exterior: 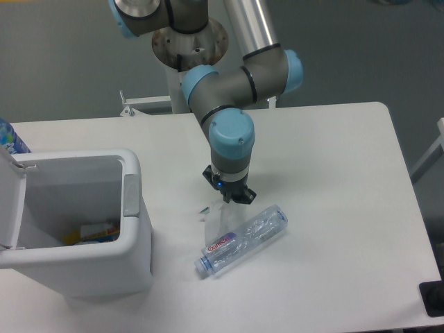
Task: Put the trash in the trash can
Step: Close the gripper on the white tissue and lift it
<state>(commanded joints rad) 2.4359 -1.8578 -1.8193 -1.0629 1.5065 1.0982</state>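
- A clear crushed bottle (243, 239) with a red-and-white label lies on the white surface (333, 208), right of the trash can (76, 229).
- The tool (231, 195) hangs just above the bottle's upper side; it is clenched.
- The trash can's lid stands open.

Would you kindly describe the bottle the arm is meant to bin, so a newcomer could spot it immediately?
Start at the white trash can on the table's left. To its right, just below the gripper, lies the plastic bottle on its side. It is clear and crushed, with a red-and-white label, unlike the blue-patterned bottle behind the can.
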